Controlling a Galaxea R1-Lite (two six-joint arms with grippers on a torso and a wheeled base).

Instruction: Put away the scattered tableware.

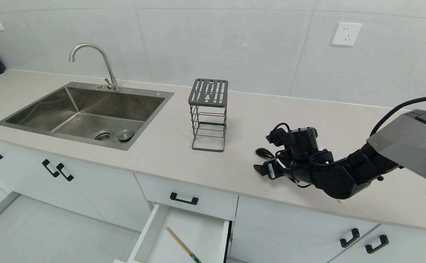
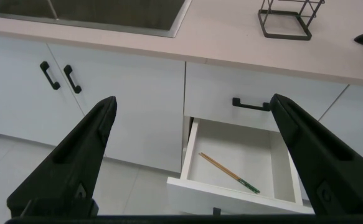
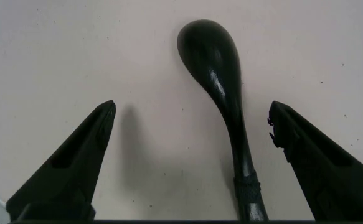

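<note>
A black spoon (image 3: 221,87) lies flat on the pale countertop (image 1: 169,153), its bowl (image 1: 263,153) showing just left of my right arm in the head view. My right gripper (image 3: 190,155) hovers low over it, open, with the handle running between the two fingers nearer one side. A pair of wooden chopsticks with green tips (image 1: 183,245) lies in the open white drawer (image 1: 183,237) below the counter, the chopsticks (image 2: 228,173) also in the left wrist view. My left gripper (image 2: 193,155) hangs open in front of the cabinets, facing that drawer (image 2: 237,168), holding nothing.
A dark wire rack (image 1: 208,115) stands upright mid-counter, left of the spoon. A steel sink (image 1: 85,113) with a faucet (image 1: 96,62) is at the left. Closed cabinet doors with black handles (image 1: 57,170) flank the open drawer.
</note>
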